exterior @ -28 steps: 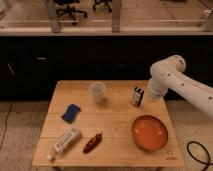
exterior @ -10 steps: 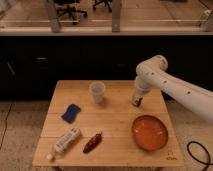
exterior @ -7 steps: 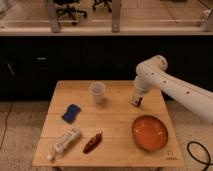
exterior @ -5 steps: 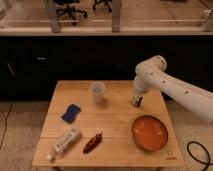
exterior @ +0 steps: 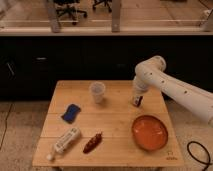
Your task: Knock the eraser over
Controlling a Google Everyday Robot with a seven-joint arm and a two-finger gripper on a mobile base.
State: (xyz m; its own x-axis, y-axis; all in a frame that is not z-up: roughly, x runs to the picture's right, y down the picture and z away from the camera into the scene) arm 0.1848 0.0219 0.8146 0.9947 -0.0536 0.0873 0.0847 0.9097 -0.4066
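White arm's gripper (exterior: pixel 137 98) well right of the clear plastic cup (exterior: pixel 97 92), fingers closed on nothing, tip in line with the small dark white-faced eraser (exterior: pixel 137 103) in the picture, contact unclear, light wooden table (exterior: pixel 115 117).

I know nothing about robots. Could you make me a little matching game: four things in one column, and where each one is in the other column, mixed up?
Things:
1. clear plastic cup
2. flat blue pad with rounded corners
3. round orange bowl
4. robot's hand

Places on the wooden table:
A. right side, near the camera
B. far side, right of the cup, height over the tabletop unclear
C. left side, about midway back
D. far side, near the middle

Pairs: 1-D, 2-C, 3-A, 4-B.
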